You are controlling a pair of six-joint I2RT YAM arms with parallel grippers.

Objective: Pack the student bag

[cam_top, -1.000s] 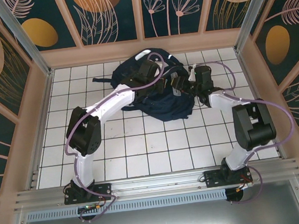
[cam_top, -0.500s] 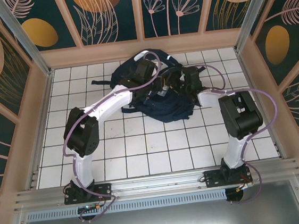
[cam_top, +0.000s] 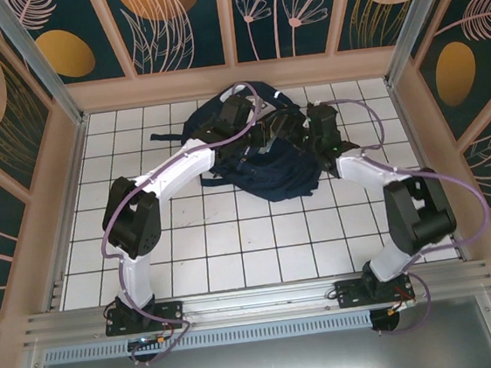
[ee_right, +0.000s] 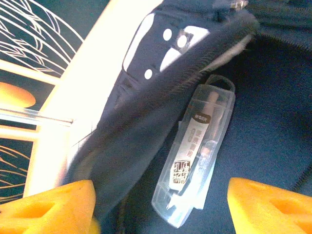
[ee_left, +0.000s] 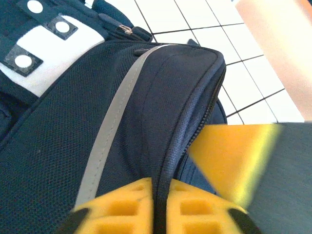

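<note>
A large dark navy fabric student bag point(cam_top: 266, 171) lies on the far middle of the white, grid-lined tabletop point(cam_top: 234, 247), close to the back wall. From above, the white left arm point(cam_top: 182, 169) reaches up and over to it from the near left. The white right arm point(cam_top: 367, 167) bends in from the near right. Both wrists sit over the upper part of the bag, near each other.

In the left wrist view the student bag point(ee_left: 73, 126) is seen very close. A grey reflective stripe point(ee_left: 109, 126) runs down its mesh-textured panel. A white patch with dark dotted tabs point(ee_left: 53, 53) sits at the upper left. A raised zipper edge point(ee_left: 195, 112) curves down the right side and runs straight into the narrow slot between the yellow left fingers point(ee_left: 122, 209). They seem clenched on that edge, though the view is too close to be sure how firmly. White tiles of the tabletop point(ee_left: 204, 44) show beyond the bag.

In the right wrist view the yellow right fingers point(ee_right: 48, 204) are spread wide at the two lower corners, released, with nothing gripped between them. Ahead of them the student bag point(ee_right: 273, 97) is open, its dark rim lifted on the left. A slim clear plastic case with a printed label point(ee_right: 195, 151) lies tilted inside the opening, leaning against the rim. It is apart from both fingers.
</note>
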